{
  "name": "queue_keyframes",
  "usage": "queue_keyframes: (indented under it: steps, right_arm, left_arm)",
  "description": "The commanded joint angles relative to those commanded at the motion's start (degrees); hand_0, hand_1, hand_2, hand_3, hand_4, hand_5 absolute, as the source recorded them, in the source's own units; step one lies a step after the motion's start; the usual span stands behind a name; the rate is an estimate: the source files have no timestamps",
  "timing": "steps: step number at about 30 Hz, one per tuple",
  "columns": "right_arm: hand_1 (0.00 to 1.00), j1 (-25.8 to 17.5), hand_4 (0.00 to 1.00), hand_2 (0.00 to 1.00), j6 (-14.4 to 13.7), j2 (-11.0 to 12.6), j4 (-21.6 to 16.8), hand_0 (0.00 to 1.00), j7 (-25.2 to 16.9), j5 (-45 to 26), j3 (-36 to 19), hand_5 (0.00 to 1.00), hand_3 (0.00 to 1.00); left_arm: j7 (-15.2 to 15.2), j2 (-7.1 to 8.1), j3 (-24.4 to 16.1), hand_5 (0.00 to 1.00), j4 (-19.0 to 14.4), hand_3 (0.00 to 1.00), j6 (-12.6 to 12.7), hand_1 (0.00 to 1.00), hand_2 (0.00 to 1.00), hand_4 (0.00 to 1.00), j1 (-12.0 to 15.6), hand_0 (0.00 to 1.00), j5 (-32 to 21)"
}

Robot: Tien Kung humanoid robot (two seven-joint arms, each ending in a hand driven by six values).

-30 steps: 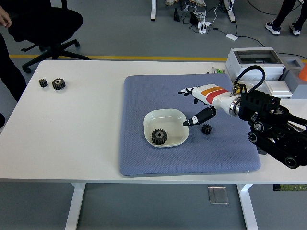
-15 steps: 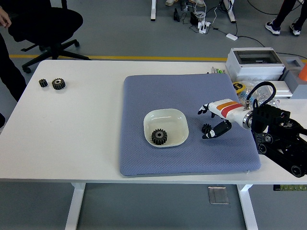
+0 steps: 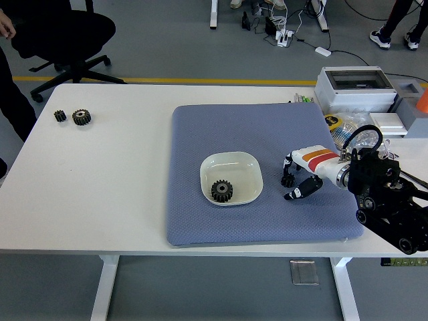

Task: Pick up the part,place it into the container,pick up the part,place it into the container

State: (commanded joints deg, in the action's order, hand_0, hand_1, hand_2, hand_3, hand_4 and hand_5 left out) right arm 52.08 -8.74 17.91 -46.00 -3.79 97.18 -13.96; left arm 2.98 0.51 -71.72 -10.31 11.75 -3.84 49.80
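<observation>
A white bowl (image 3: 232,158) sits in the middle of the blue mat (image 3: 200,134), and a large black gear (image 3: 221,190) lies inside it. Right of the bowl a small black gear (image 3: 288,180) rests on the mat. My right hand (image 3: 293,179) is low over this small gear, open, with its fingers (image 3: 288,162) just behind the gear and the black thumb (image 3: 298,192) just in front of it. The gear lies between them on the mat. My left arm is out of sight.
Two more black gears (image 3: 81,117) lie at the table's far left. A grey box (image 3: 354,87) and small items stand at the back right, close to my right arm. A person in dark clothes (image 3: 10,87) stands at the left edge beside an office chair (image 3: 63,30).
My right hand has drawn back to the right from beside the bowl's right rim and lowered onto the small gear. The gears and the bowl have not moved.
</observation>
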Motion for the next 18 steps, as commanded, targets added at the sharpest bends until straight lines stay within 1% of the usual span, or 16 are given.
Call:
queue_keyframes:
  steps: [1, 7, 8, 13, 14, 18]
  right_arm:
    - [0.487, -0.1, 0.878, 0.589, -0.3, -0.1, 0.2, 0.306, 0.0, -0.1, 0.2, 0.290, 0.515]
    - [0.487, -0.4, 0.878, 0.589, -2.1, -0.2, 0.4, 0.306, 0.0, -0.4, 0.8, 0.290, 0.515]
    - [0.457, -0.3, 0.825, 0.534, -2.4, -0.2, 0.3, 0.255, 0.0, -0.5, 0.8, 0.287, 0.502]
    - [0.457, 0.1, 0.825, 0.534, -3.0, 0.1, 0.4, 0.255, -0.1, -0.8, 0.7, 0.287, 0.502]
    - [0.443, 0.2, 0.787, 0.514, -3.1, 0.1, 0.4, 0.240, -0.1, -0.9, 0.6, 0.291, 0.502]
    - [0.443, 0.2, 0.787, 0.514, -3.4, 0.2, 0.6, 0.240, -0.3, -1.2, 0.6, 0.291, 0.502]
  left_arm:
    - [0.0, -0.03, 0.1, 0.601, 0.0, 0.588, 0.0, 0.750, 0.790, 0.670, 0.0, 0.752, -0.1]
    - [0.0, -0.01, 0.5, 0.601, 0.0, 0.588, 0.0, 0.750, 0.790, 0.670, -0.1, 0.752, -0.2]
    - [0.0, 0.01, 0.6, 0.606, 0.0, 0.586, -0.1, 0.750, 0.788, 0.671, -0.2, 0.752, -0.3]
    - [0.0, 0.09, 0.9, 0.606, 0.0, 0.586, -0.1, 0.750, 0.788, 0.671, -0.4, 0.752, -0.5]
    - [0.0, 0.10, 0.9, 0.603, 0.0, 0.587, -0.1, 0.749, 0.789, 0.669, -0.5, 0.751, -0.5]
    - [0.0, 0.08, 0.8, 0.603, 0.0, 0.587, -0.1, 0.749, 0.789, 0.669, -0.5, 0.751, -0.5]
